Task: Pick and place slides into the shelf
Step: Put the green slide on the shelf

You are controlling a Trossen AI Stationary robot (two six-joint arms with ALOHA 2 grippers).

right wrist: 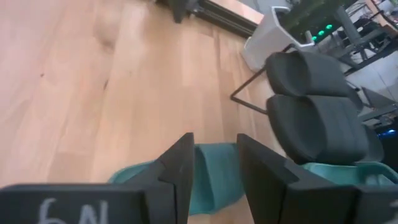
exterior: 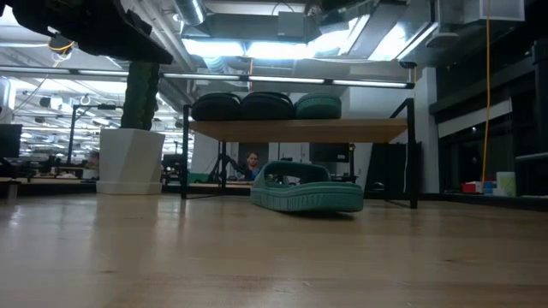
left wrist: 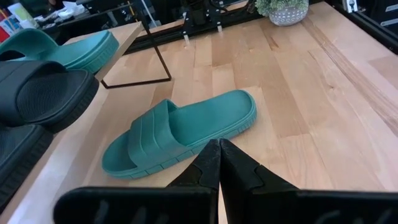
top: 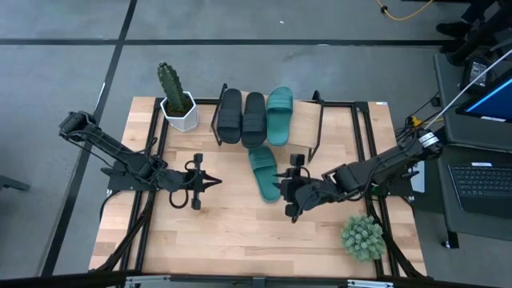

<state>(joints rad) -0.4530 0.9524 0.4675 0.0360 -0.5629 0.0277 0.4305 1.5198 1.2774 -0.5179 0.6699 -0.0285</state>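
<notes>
Three slides (top: 254,116) sit on the shelf (top: 336,120); at frame centre, the right end effector (top: 282,190), fingers spread, is still well above the last teal slide and must come down before closing. The left end effector (top: 214,182) waits, pressed together.

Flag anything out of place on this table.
One teal slide lies on the tabletop, angled, in front of the shelf, while the other three slides sit in a row on it. Nothing looks spilled or damaged.

matt rubber slides (left wrist: 180,134), wooden shelf (exterior: 300,130)
</notes>
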